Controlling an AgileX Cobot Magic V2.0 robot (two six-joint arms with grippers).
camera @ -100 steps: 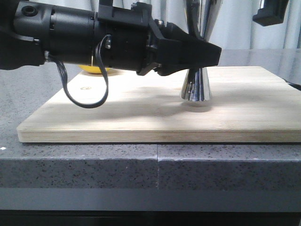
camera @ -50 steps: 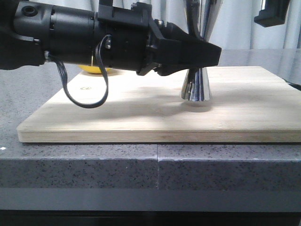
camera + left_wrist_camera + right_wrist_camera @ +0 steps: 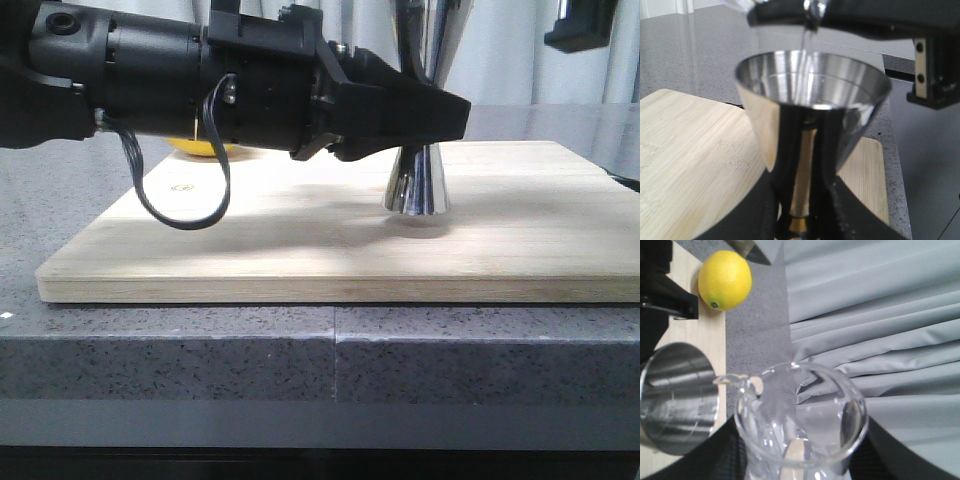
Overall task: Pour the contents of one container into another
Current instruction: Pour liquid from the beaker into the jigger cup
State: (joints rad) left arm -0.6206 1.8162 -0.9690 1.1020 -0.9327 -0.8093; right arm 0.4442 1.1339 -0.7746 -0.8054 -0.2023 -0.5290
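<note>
Presently the right gripper (image 3: 800, 460) clamps the fragile, slick glass beaker (image 3: 800, 415) low on its body, lip at nine o'clock streaming into the rigid steel jigger (image 3: 812, 115), whose waist the left gripper (image 3: 802, 210) pinches.

Your left arm (image 3: 200, 80) hides the jigger's (image 3: 418, 185) waist in front view. The beaker (image 3: 800, 425) runs off the right wrist view's edge

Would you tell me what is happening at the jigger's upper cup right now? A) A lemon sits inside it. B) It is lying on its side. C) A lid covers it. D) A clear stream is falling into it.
D: the left wrist view shows a thin clear stream dropping into the upright jigger, held at its waist by the left gripper.
</note>
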